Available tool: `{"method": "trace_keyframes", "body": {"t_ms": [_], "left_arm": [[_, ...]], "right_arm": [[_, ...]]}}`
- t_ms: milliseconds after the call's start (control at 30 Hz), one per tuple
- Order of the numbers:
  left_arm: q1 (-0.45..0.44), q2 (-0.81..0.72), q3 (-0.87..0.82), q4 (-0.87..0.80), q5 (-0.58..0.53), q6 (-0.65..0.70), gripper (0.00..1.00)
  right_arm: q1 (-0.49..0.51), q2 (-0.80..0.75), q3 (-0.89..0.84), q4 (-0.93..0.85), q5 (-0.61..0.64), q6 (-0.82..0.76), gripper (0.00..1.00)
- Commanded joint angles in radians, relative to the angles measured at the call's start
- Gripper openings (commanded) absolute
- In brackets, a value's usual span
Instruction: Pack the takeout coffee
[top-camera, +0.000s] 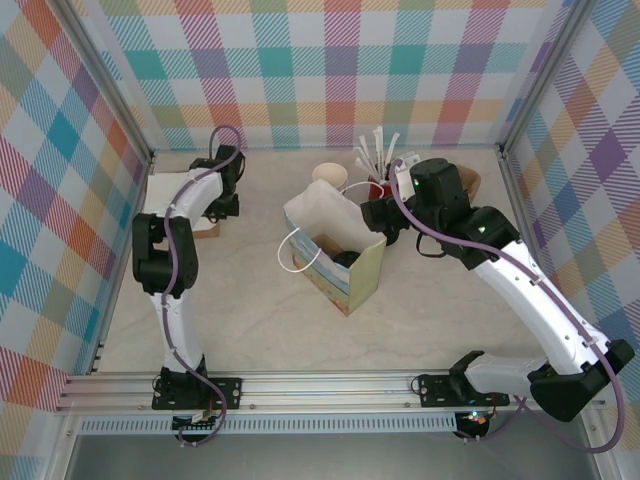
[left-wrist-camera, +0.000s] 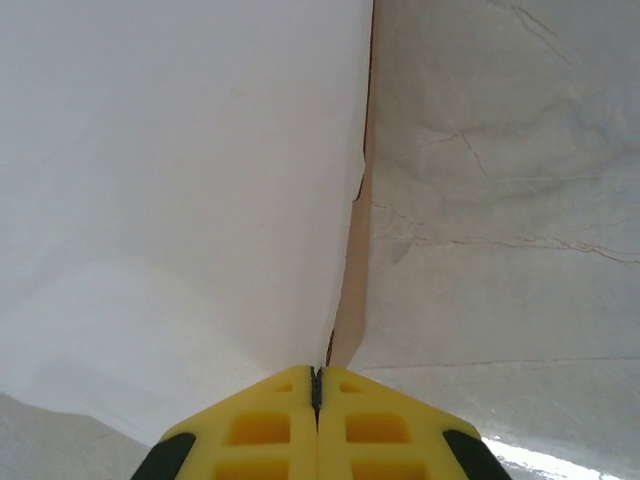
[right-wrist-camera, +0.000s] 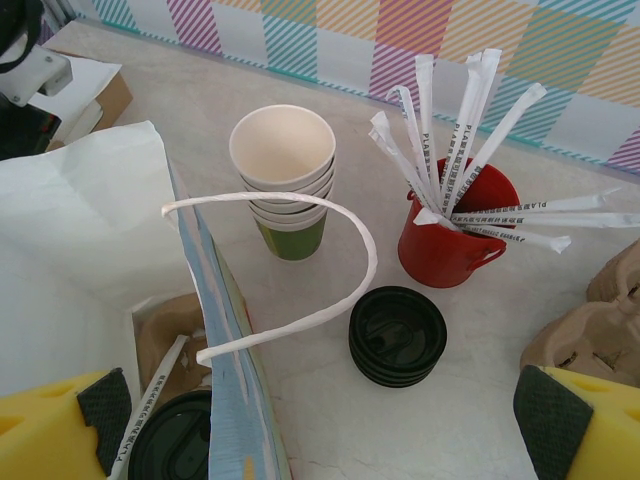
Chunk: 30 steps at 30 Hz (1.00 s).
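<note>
The takeout coffee (right-wrist-camera: 172, 442) stands inside the paper bag (right-wrist-camera: 90, 230), and only its black lid shows there, beside a wrapped stirrer in a brown carrier. From above, the lid (top-camera: 347, 259) is a dark shape in the open bag (top-camera: 350, 275) at mid-table. My right gripper (right-wrist-camera: 320, 440) hovers open over the bag's right wall, with one finger above the bag and the other above the table; it is seen from above too (top-camera: 385, 215). At the back left, my left gripper (left-wrist-camera: 315, 378) is shut, with the edge of a white paper sheet (left-wrist-camera: 180, 200) running into its fingertips.
Right of the bag stand a stack of open paper cups (right-wrist-camera: 285, 160), a red cup of wrapped stirrers (right-wrist-camera: 455, 245) and a stack of black lids (right-wrist-camera: 397, 335). Brown pulp carriers (right-wrist-camera: 600, 320) lie at the far right. The bag's white handle (right-wrist-camera: 370, 250) loops outward.
</note>
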Motion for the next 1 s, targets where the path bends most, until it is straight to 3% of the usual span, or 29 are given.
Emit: {"method": "trace_keyframes", "body": {"t_ms": [0,133,267,467,967], "left_arm": [[0.013,-0.097,0.02,-0.051,0.003,0.006,0.04],[0.019,-0.096,0.035,-0.058,0.052,0.021,0.07],[0.048,-0.075,0.05,-0.065,0.115,0.012,0.0],[0.055,-0.154,0.04,-0.047,0.2,0.018,0.0],[0.053,-0.562,0.036,0.126,0.849,0.034,0.0]], "right_arm": [[-0.008,-0.004,0.01,0.0,-0.008,-0.012,1.0],[-0.007,-0.004,0.008,0.003,-0.007,-0.007,1.0],[-0.008,-0.005,0.006,0.0,-0.004,-0.007,1.0],[-0.008,-0.01,0.003,0.007,-0.036,-0.029,1.0],[-0.007,-0.006,-0.004,0.313,-0.572,-0.133,1.0]]}}
